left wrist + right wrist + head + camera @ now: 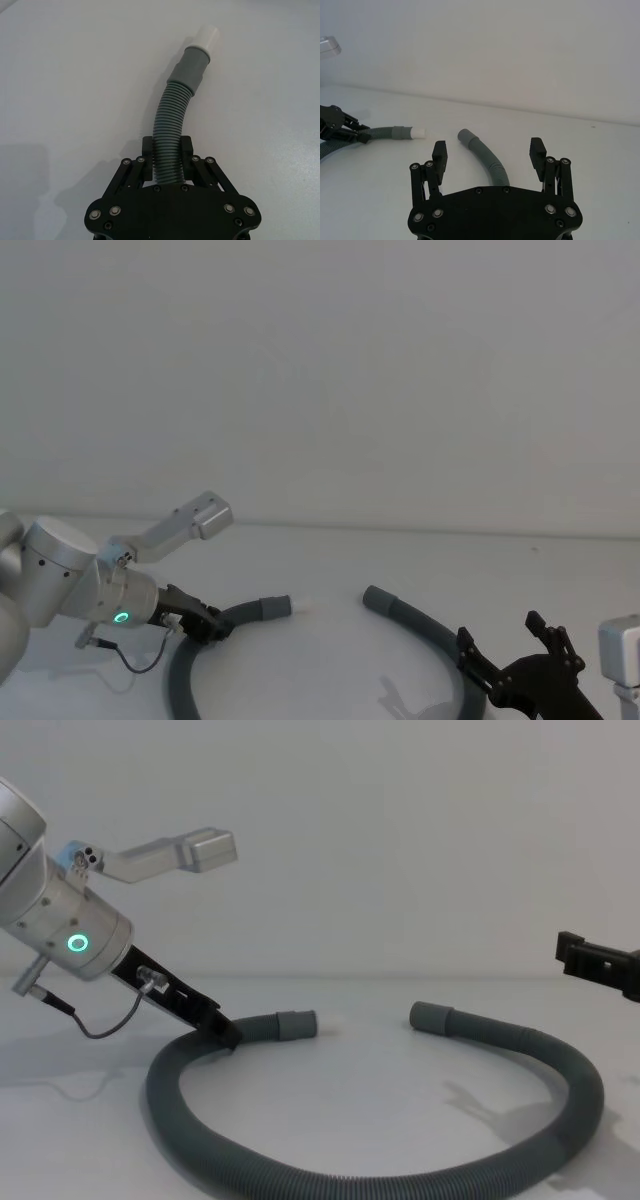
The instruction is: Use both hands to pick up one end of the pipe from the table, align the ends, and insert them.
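The pipe point(583, 1092), clamped by the left gripper point(167, 151), could be knocked aside if the wide-open, empty right gripper point(489, 150) is lowered off-centre.

The pipe point(300, 1175) lies on the table point(360, 1070) in a loop, its bend nearest the robot and its opening toward the back. The left end point(297, 1023) and right end point(432, 1016) face each other across a gap, apart. The left gripper point(225, 1032) clasps the pipe just behind the left end. The right gripper point(499, 628) hovers over the pipe's right stretch, fingers spread to either side.
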{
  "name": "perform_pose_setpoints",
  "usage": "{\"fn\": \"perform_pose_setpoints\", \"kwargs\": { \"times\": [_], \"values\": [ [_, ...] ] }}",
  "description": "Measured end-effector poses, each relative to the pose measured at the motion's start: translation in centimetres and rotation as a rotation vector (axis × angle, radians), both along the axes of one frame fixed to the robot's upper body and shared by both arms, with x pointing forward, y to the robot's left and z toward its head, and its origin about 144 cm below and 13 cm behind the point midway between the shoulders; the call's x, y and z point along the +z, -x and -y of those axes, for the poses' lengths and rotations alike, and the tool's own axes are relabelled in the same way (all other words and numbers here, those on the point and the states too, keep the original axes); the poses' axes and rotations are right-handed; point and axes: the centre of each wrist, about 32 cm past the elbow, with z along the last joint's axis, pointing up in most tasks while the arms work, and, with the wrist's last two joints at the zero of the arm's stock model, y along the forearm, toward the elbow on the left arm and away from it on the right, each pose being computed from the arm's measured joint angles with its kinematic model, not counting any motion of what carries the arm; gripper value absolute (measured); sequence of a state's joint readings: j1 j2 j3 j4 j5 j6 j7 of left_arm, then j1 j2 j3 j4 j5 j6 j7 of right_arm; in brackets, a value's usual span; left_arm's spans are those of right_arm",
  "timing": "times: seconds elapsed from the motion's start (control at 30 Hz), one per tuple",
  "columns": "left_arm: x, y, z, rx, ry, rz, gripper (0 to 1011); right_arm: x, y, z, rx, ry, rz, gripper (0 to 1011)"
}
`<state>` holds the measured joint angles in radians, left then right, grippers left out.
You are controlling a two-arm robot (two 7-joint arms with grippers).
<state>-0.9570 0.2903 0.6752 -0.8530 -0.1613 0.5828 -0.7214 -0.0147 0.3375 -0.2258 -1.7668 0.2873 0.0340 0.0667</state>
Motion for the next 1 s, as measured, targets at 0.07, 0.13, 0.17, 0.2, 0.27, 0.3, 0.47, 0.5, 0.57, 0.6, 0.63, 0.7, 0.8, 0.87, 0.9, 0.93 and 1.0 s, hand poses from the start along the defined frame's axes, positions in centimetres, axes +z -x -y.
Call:
{"fn": "perform_pose_setpoints", "kwargs": {
  "times": [0.07, 0.13, 0.17, 0.2, 0.27, 0.3, 0.47, 0.5, 0.57, 0.6, 0.63, 0.7, 0.8, 0.87, 0.9, 0.93, 1.0],
  "values": [
    [-0.01, 0.00, 0.00, 0.000, 0.000, 0.000, 290, 0.00, 0.00, 0.00, 0.000, 0.000, 0.000, 1003],
    [-0.01, 0.00, 0.00, 0.000, 0.000, 0.000, 290, 0.00, 0.00, 0.00, 0.000, 0.000, 0.000, 1003],
    [-0.02, 0.00, 0.00, 0.000, 0.000, 0.000, 290, 0.00, 0.00, 0.00, 0.000, 0.000, 0.000, 1003],
    [-0.02, 0.00, 0.00, 0.000, 0.000, 0.000, 290, 0.00, 0.00, 0.00, 0.000, 0.000, 0.000, 1003],
    [-0.01, 0.00, 0.00, 0.000, 0.000, 0.000, 290, 0.00, 0.00, 0.00, 0.000, 0.000, 0.000, 1003],
    [-0.02, 0.00, 0.00, 0.000, 0.000, 0.000, 290, 0.00, 0.00, 0.00, 0.000, 0.000, 0.000, 1003],
    [-0.02, 0.00, 0.00, 0.000, 0.000, 0.000, 290, 0.00, 0.00, 0.00, 0.000, 0.000, 0.000, 1003],
    [-0.01, 0.00, 0.00, 0.000, 0.000, 0.000, 290, 0.00, 0.00, 0.00, 0.000, 0.000, 0.000, 1003],
    [-0.01, 0.00, 0.00, 0.000, 0.000, 0.000, 290, 0.00, 0.00, 0.00, 0.000, 0.000, 0.000, 1003],
    [-0.02, 0.00, 0.00, 0.000, 0.000, 0.000, 290, 0.00, 0.00, 0.00, 0.000, 0.000, 0.000, 1003],
    [-0.01, 0.00, 0.00, 0.000, 0.000, 0.000, 290, 0.00, 0.00, 0.00, 0.000, 0.000, 0.000, 1003],
    [-0.01, 0.00, 0.00, 0.000, 0.000, 0.000, 290, 0.00, 0.00, 0.00, 0.000, 0.000, 0.000, 1003],
    [-0.01, 0.00, 0.00, 0.000, 0.000, 0.000, 290, 0.00, 0.00, 0.00, 0.000, 0.000, 0.000, 1003],
    [-0.01, 0.00, 0.00, 0.000, 0.000, 0.000, 290, 0.00, 0.00, 0.00, 0.000, 0.000, 0.000, 1003],
    [-0.01, 0.00, 0.00, 0.000, 0.000, 0.000, 290, 0.00, 0.00, 0.00, 0.000, 0.000, 0.000, 1003],
    [-0.01, 0.00, 0.00, 0.000, 0.000, 0.000, 290, 0.00, 0.00, 0.00, 0.000, 0.000, 0.000, 1003],
    [-0.01, 0.00, 0.00, 0.000, 0.000, 0.000, 290, 0.00, 0.00, 0.00, 0.000, 0.000, 0.000, 1003]
  ]
}}
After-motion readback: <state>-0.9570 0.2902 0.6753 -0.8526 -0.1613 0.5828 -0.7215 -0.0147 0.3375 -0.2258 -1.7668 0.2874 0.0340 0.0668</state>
